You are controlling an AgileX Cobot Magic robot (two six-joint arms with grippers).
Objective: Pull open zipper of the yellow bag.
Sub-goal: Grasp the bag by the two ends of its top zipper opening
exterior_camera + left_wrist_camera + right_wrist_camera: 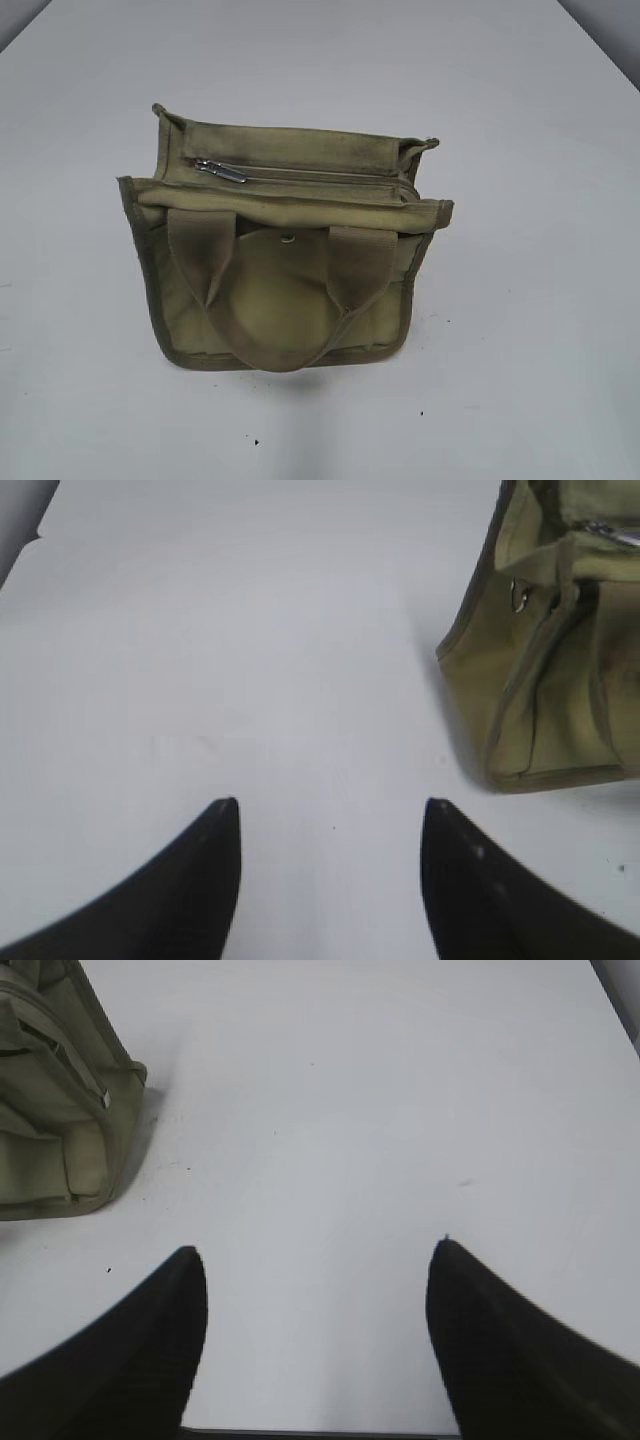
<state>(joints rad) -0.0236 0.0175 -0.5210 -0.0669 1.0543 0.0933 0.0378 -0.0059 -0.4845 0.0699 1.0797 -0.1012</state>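
The yellow bag (pixel 285 260) stands upright in the middle of the white table (pixel 540 350), its front with the two webbing handles (pixel 285 290) facing near. Along its top runs the zipper (pixel 300 174), closed as far as we can see, with the silver pull tab (pixel 221 171) lying at the left end.

We judge the bag to be soft, light canvas that will slide or fold if the tab is tugged alone, so one side should pin the fabric, likely the trim at the left end near the tab, while the other pinches the small, slippery metal tab itself.

The left gripper (pixel 330 825) and the right gripper (pixel 315 1270) both hover over bare table with jaws spread and empty.

We can read no brand, label or writing on the bag.
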